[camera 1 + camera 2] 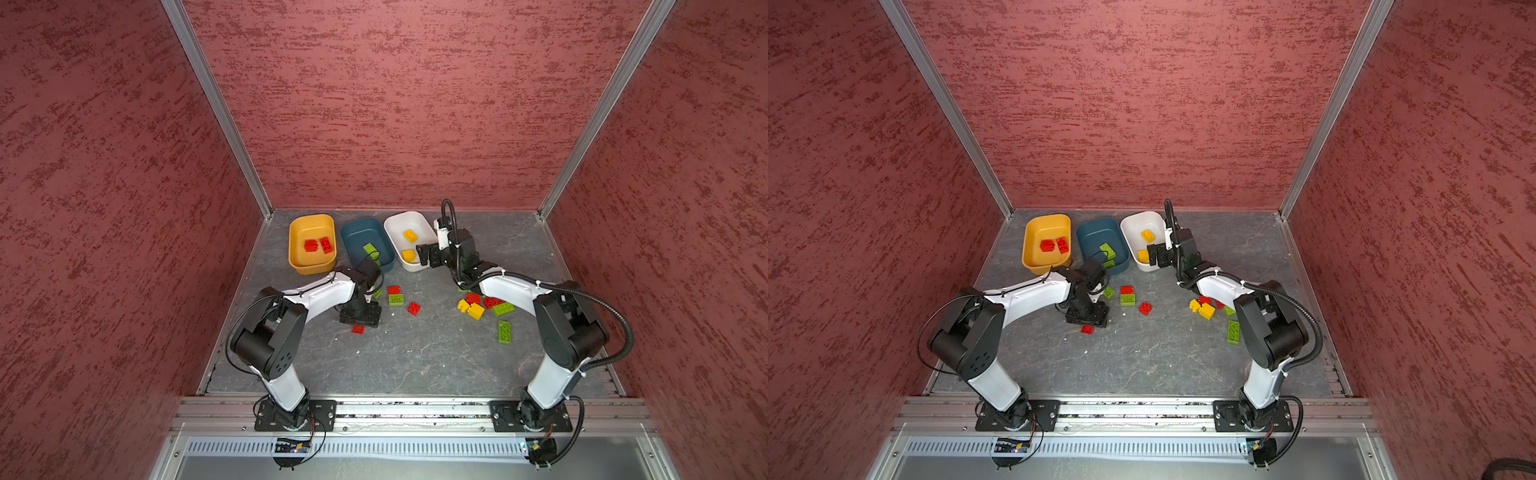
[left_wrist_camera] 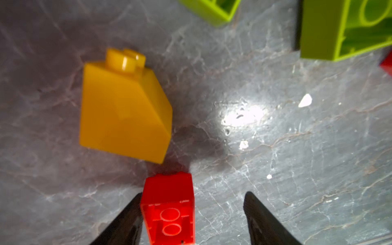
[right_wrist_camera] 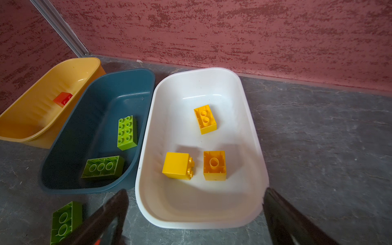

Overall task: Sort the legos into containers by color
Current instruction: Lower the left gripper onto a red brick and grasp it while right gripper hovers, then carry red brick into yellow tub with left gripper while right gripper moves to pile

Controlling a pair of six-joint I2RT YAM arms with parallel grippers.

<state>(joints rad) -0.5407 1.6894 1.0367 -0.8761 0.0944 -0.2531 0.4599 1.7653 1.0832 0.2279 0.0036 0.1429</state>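
Black jaws of the left gripper (image 2: 193,193) are standing partly apart, low over the grey marbled table (image 2: 286,148). We are seeing a red brick (image 2: 168,207) between them, touching one jaw with a clear gap to the other, so it is not yet being clamped; a yellow brick (image 2: 125,110) is lying just beyond the fingertips. In both top views this gripper is sitting at about 9 o'clock of the table's middle.

The right gripper (image 3: 196,191) is hovering wide open and holding nothing, at the near rim of the white tub (image 3: 201,210). That tub is sitting at 12 o'clock and holding three yellow bricks (image 3: 205,119); the teal tub (image 3: 95,127) at 11 o'clock is holding two green bricks (image 3: 127,132); the mustard tub (image 1: 299,232) at 10 o'clock is holding two red bricks (image 1: 311,245).

Loose bricks are lying in two groups: red and green ones (image 1: 396,299) near the middle, and a mixed cluster (image 1: 484,305) at 3 o'clock; a long green brick (image 1: 504,331) is lying apart at 4 o'clock.
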